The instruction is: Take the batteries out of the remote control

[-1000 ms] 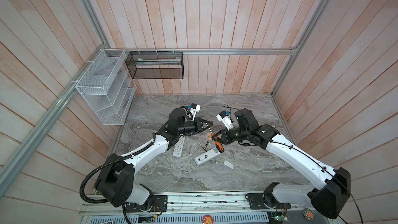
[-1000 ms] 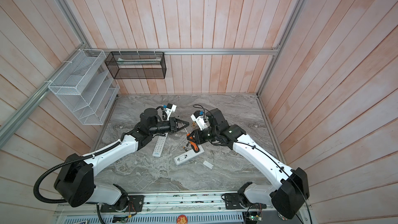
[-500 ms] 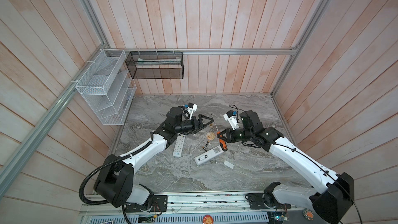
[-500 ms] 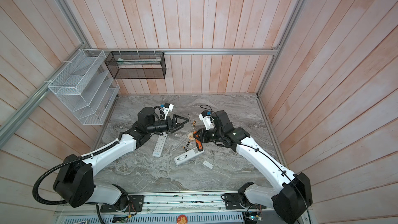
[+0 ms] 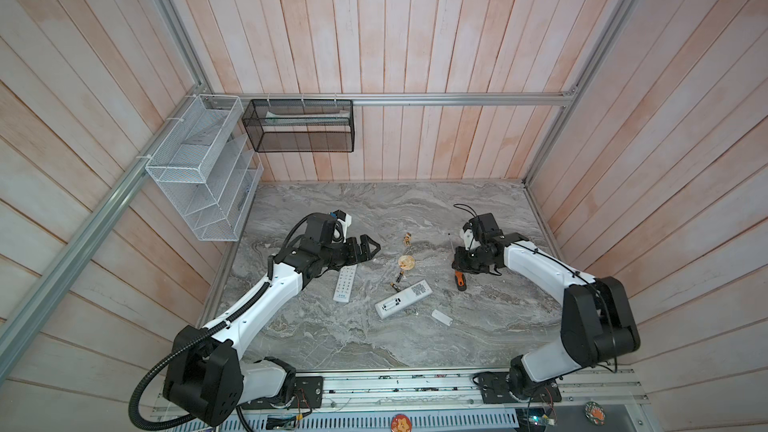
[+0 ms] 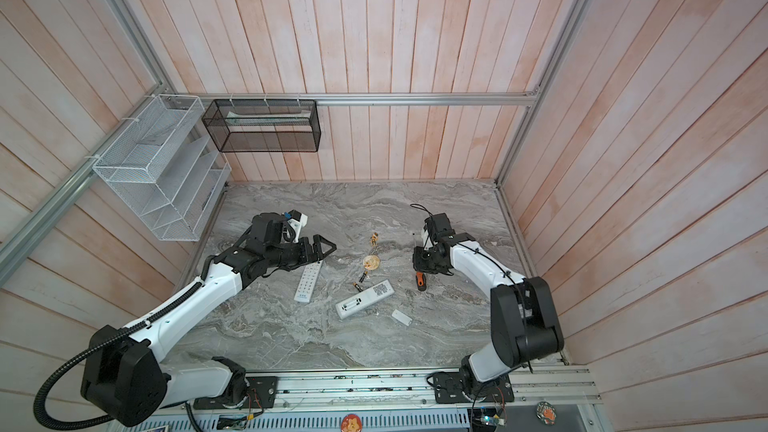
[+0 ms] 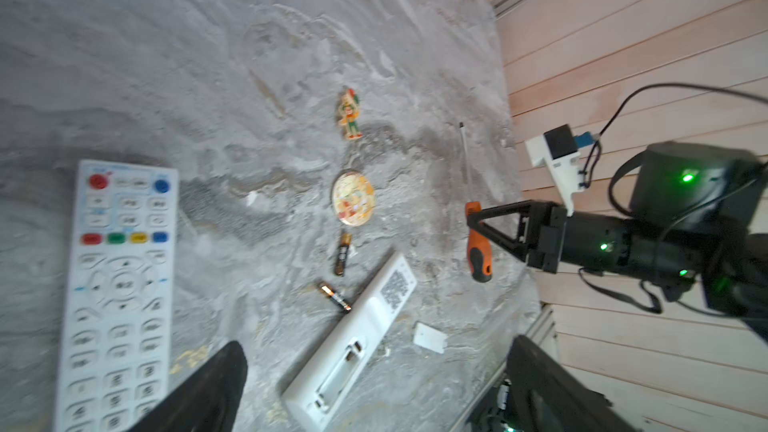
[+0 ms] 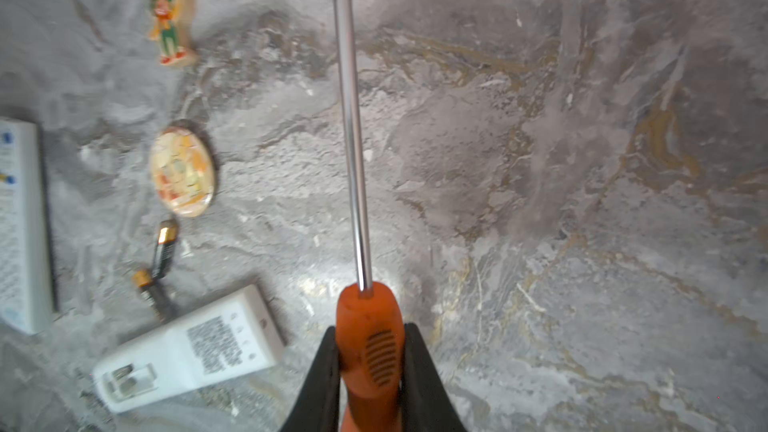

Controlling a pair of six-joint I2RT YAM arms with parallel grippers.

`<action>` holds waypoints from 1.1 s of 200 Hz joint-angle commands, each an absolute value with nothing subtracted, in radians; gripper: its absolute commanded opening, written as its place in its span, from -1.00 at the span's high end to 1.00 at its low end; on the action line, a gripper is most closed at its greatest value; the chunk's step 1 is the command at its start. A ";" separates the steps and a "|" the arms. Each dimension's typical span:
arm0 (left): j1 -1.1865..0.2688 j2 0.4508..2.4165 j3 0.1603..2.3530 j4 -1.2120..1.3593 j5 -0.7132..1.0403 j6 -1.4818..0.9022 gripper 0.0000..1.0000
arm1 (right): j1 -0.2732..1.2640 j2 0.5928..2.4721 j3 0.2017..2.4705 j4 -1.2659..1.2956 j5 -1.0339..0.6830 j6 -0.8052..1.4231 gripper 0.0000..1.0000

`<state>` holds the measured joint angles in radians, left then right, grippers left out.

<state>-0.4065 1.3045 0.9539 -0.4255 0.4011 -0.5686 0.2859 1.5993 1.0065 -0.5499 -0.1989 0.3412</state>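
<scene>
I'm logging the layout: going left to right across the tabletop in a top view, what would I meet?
Button-side-up remote → remote with open battery bay → small white cover plate → orange-handled screwdriver.

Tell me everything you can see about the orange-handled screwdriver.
The orange-handled screwdriver has a rubbery-looking orange and black grip with a ribbed patch and a long, thin, shiny metal shaft. The shut right pincer clamps the handle from both sides. Its shaft points toward the back wall, over the grey marbled tabletop; whether it touches the tabletop is unclear.
</scene>
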 commanded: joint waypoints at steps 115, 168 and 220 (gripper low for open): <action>-0.423 1.687 1.130 -0.680 -0.014 -0.356 -1.00 | 0.270 1.733 1.043 -0.509 -0.202 0.263 0.81; -0.428 1.799 1.185 -0.681 -0.069 -0.318 -1.00 | 0.261 1.681 1.039 -0.518 -0.213 0.264 0.35; -0.434 1.869 1.207 -0.676 -0.066 -0.297 -0.66 | 0.262 1.542 0.993 -0.519 -0.256 0.307 0.08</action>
